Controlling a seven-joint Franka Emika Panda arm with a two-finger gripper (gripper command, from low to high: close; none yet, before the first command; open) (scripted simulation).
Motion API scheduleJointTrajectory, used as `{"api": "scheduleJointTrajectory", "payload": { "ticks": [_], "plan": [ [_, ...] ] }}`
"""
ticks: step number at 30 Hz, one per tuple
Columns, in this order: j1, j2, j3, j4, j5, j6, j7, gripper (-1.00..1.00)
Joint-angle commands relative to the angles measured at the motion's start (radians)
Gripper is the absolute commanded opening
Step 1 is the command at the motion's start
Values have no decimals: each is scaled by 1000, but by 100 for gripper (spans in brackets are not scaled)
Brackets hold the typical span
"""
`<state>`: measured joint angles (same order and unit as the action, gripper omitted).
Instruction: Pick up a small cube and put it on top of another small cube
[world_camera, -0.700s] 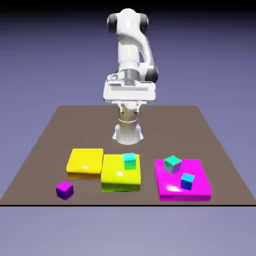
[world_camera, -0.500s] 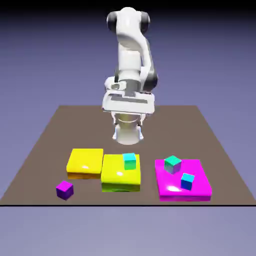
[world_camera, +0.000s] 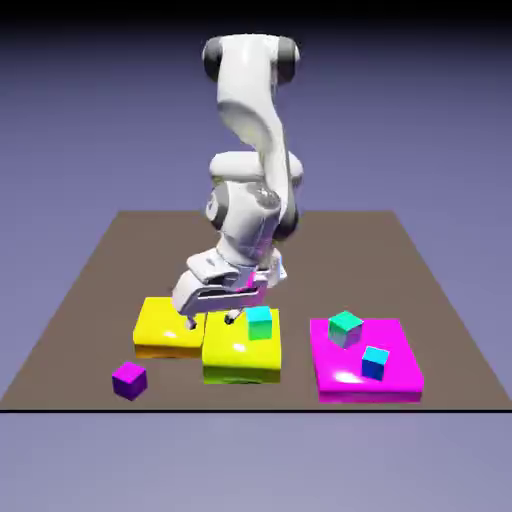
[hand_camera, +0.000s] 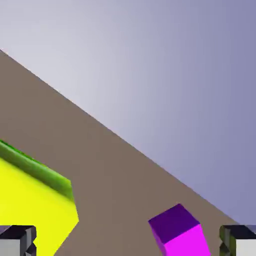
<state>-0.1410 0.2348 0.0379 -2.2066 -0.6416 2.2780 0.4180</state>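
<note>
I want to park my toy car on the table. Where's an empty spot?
There's bare table behind the slabs, toward the robot's base. Another patch lies between the green-yellow slab and magenta slab. The magenta slab's top is crowded.

Exterior view: bright glare spots on the magenta slab and yellow-green slab, top edge near black. Hand view: backdrop palest upper left, purple cube's faces unevenly lit.
</note>
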Motion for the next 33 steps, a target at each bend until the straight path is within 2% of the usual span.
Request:
{"api": "scheduleJointTrajectory", "payload": {
  "ticks": [1,13,17,18,24,33],
  "plan": [
    [-7,36,2,27,-29,-34,-15,0],
    [-89,470,22,352,-374,-443,-188,0],
    [-132,549,-19,348,-439,-349,-146,0],
    [-132,549,-19,348,-439,-349,-146,-100],
    [-113,471,97,383,-374,-467,-256,-100],
    [174,443,277,513,18,-841,98,-100]
  ]
}}
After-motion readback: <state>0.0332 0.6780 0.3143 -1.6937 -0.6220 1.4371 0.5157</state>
